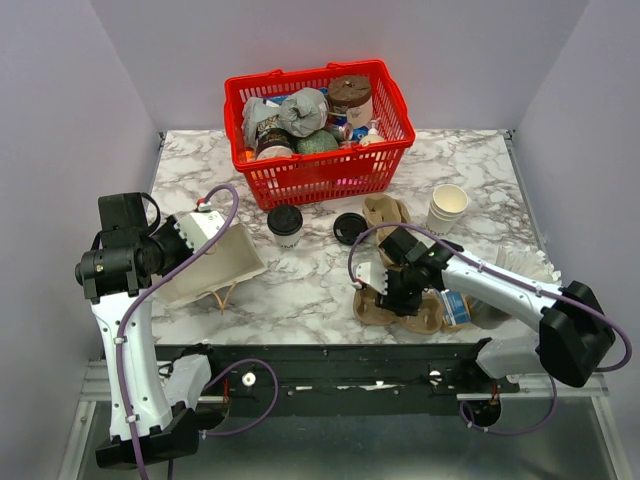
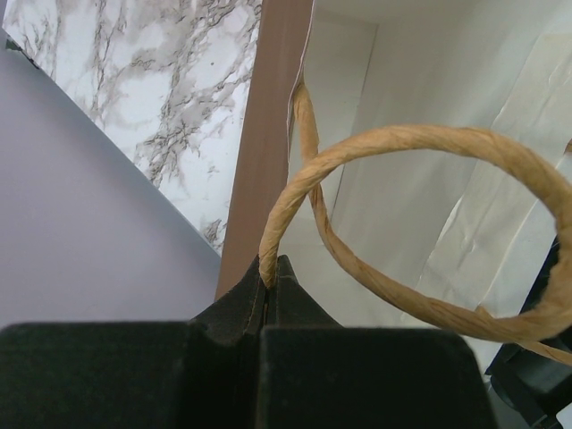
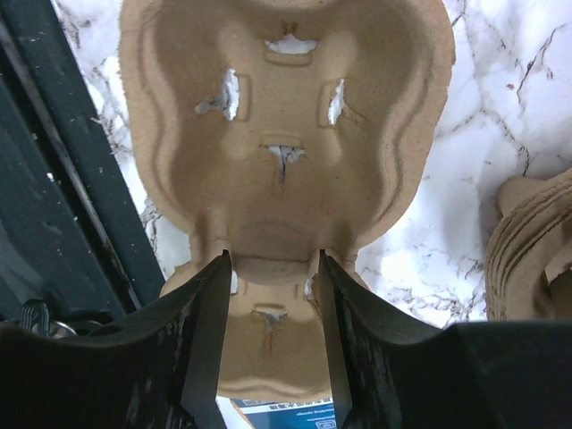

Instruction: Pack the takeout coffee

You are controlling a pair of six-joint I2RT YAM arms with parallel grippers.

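White arms (image 1: pixel 130 360), purple cables (image 1: pixel 236 210), black left hand (image 2: pixel 270 268), black right hand (image 3: pixel 273 268)

The basket (image 1: pixel 320 172) is red, the table (image 1: pixel 300 288) grey-veined white, the takeout coffee (image 1: pixel 285 226) white, black-lidded.

Takeout coffee (image 1: pixel 285 226) upright nr basket (image 1: pixel 318 172)

Red plastic basket (image 1: pixel 320 165), packed with mixed items, is noted at the far edge of the marble table (image 1: pixel 320 285). White paper bag (image 1: pixel 215 262) is standing upright at left, its twisted brown paper handle (image 2: pixel 402 143) looped. Loose black round lid (image 1: pixel 349 227) is seen just beside stacked brown moulded-pulp cup carriers (image 1: pixel 385 212). Stack of lidless cream paper cups (image 1: pixel 447 208) is recorded at right.
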